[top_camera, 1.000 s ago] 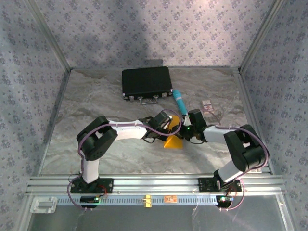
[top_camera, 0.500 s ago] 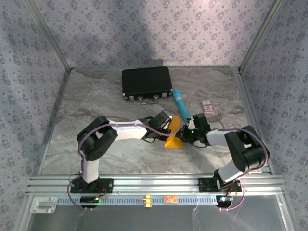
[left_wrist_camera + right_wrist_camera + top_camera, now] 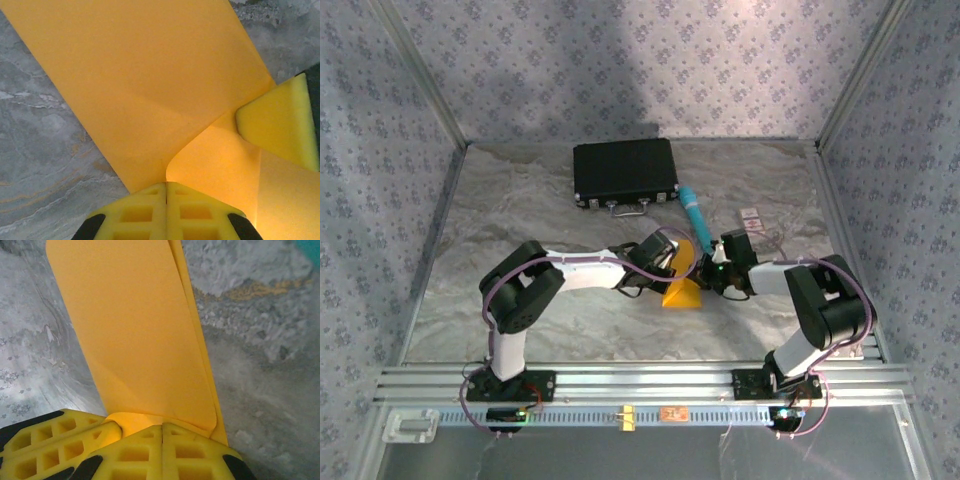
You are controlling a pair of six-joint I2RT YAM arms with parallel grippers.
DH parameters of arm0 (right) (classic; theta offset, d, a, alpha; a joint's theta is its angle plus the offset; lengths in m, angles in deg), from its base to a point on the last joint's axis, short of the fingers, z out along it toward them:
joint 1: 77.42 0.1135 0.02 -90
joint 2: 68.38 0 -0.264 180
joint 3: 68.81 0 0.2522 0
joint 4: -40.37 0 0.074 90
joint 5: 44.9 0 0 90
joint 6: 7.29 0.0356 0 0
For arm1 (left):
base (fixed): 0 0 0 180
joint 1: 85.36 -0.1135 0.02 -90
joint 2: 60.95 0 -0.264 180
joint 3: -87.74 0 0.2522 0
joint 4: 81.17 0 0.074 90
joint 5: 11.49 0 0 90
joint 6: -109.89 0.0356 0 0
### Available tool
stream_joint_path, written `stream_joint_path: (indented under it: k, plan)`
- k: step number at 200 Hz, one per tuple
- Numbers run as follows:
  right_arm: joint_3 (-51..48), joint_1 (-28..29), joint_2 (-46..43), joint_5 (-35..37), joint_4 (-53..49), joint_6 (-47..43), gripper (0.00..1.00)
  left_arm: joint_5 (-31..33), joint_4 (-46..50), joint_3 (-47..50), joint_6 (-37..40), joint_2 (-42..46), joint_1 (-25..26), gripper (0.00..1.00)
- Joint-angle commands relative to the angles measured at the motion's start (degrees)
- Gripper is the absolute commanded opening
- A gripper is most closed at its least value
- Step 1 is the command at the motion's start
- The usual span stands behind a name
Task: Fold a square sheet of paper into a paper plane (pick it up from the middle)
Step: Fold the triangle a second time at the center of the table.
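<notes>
The square sheet of paper is orange-yellow, folded into layers, and lying on the grey table between the two arms. My left gripper is shut on its left side. In the left wrist view the yellow jaws pinch the paper at a curled fold, with a right finger beside it. My right gripper is shut on the other side. In the right wrist view it clamps the paper at its near edge, next to a left finger.
A black case lies at the back of the table. A teal pen-like tube lies just behind the grippers, and a small card sits to its right. Patterned walls close in the table on three sides.
The right wrist shifted slightly to the right. Both grippers stay shut on the paper, which keeps its place.
</notes>
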Motion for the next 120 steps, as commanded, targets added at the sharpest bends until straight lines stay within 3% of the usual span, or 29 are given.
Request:
stream_joint_path:
  k: [1, 50, 120]
  plan:
    - [-2.59, -2.06, 1.02, 3.02, -1.3, -0.3, 0.0, -0.02, 3.1, 0.13, 0.32, -1.65, -0.32, 0.01]
    - [1.3, -3.38, -2.59, -2.54, -3.03, -1.41, 0.0, 0.01, 3.34, 0.13, 0.51, -1.77, -0.41, 0.01]
    - [-0.95, -5.33, 3.28, 1.41, -0.53, -0.87, 0.0, -0.11, 2.99, 0.31, 0.33, -1.69, -0.39, 0.01]
